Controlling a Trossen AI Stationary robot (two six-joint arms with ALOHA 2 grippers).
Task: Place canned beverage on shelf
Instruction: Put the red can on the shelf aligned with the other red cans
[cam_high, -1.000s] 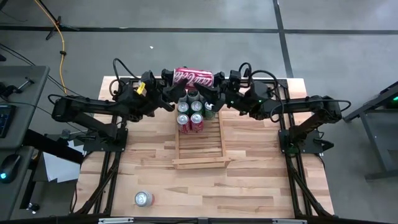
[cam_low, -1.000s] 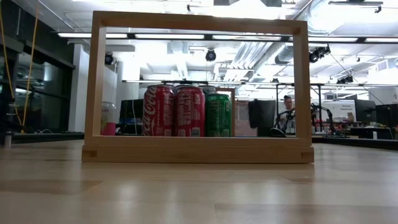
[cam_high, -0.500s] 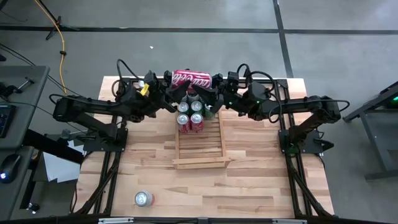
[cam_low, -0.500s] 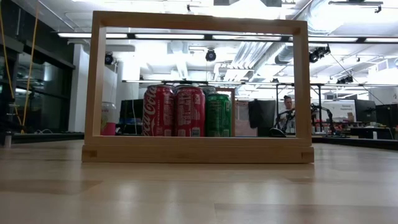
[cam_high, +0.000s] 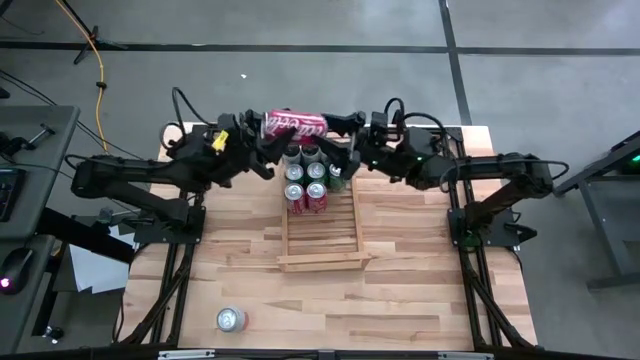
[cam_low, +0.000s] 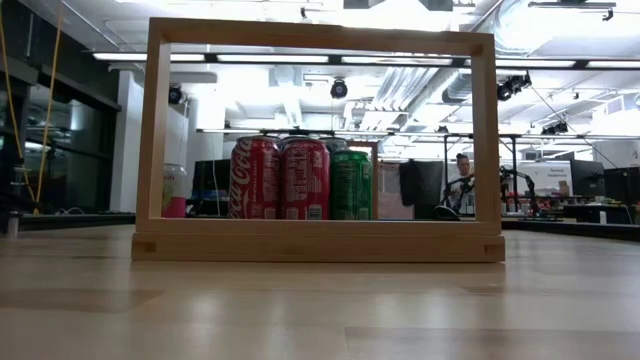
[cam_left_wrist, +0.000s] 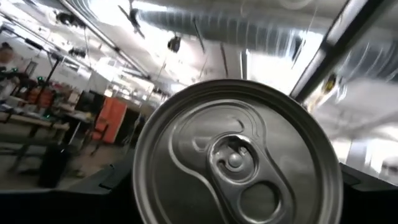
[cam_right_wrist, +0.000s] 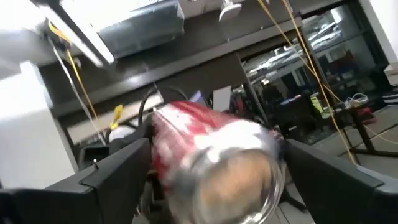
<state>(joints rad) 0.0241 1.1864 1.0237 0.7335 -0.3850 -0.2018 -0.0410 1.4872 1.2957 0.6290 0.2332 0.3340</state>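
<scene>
High view: both arms reached inward from the bench's two sides and met over the far end of the shelf (cam_high: 320, 235). A red canned beverage (cam_high: 295, 123) lay horizontal in the air between them, lengthwise from one arm to the other, above and just beyond the shelf's far end.

Left hand (cam_high: 268, 130) at the can's left end. Left wrist view: the can's silver lid with pull tab (cam_left_wrist: 236, 158) filled the picture, facing straight at the camera; the hand's own fingers showed dark at the bottom left and right edges. The high view showed the hand closed against that end of the can, so I recorded it as pinching the can.

Right hand (cam_high: 338, 126) at the can's right end. Right wrist view: the can's base (cam_right_wrist: 214, 165) pointed toward the camera, one dark finger (cam_right_wrist: 115, 171) on each side of it; contact with the can's sides could not be resolved from the blurred picture. It stood spread; cannot tell whether it was still moving.

Shelf contents, high view: three rows of upright cans (cam_high: 306, 180) packed at the far end; near part bare slats. Low view: two red cans and a green can (cam_low: 350, 185) seen through the shelf's end frame (cam_low: 320, 240).

One more can (cam_high: 231, 319) stood alone near the bench's (cam_high: 420, 300) front edge, well apart from the shelf.
</scene>
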